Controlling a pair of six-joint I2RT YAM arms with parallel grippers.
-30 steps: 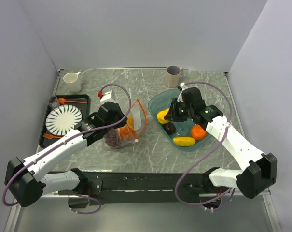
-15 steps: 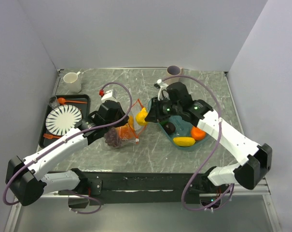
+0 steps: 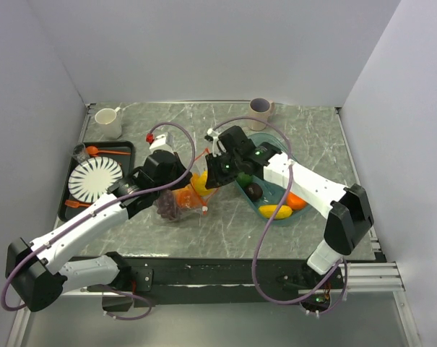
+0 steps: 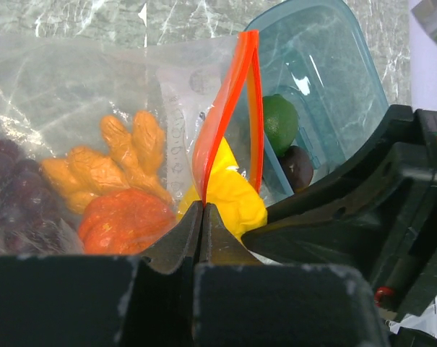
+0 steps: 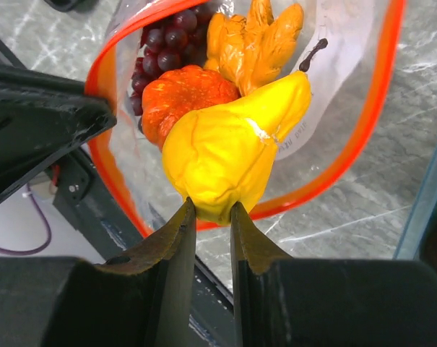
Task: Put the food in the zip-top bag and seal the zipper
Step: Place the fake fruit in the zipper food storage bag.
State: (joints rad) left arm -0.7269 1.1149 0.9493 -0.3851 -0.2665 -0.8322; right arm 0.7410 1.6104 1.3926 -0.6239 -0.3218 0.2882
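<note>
We are loading the food, with sealing not yet begun; our left gripper [image 4: 202, 210] is pinching shut on one strip of the zipper [image 4: 229, 94], holding the mouth of the zip-top bag [image 4: 74, 87] agape; our right gripper [image 5: 212, 210] is clasping the yellow pear-shaped fruit [image 5: 225, 144] by its fat end, fingers narrowed around it, right at the mouth between the two strips, stem pointing inward; the grape bunch [image 5: 171, 36] and two orange pieces [image 5: 185, 94] are lying inside the bag; the green fruit [image 4: 279, 123], dark plum [image 4: 299, 165], lemon [image 3: 275, 211] and orange [image 3: 296, 201] are waiting in the teal bowl [image 4: 326, 65] just beside; next, we are judging, the pear needs pushing deeper past the strips and releasing without dragging the bag off the left grip; then we are returning to the bowl.
</note>
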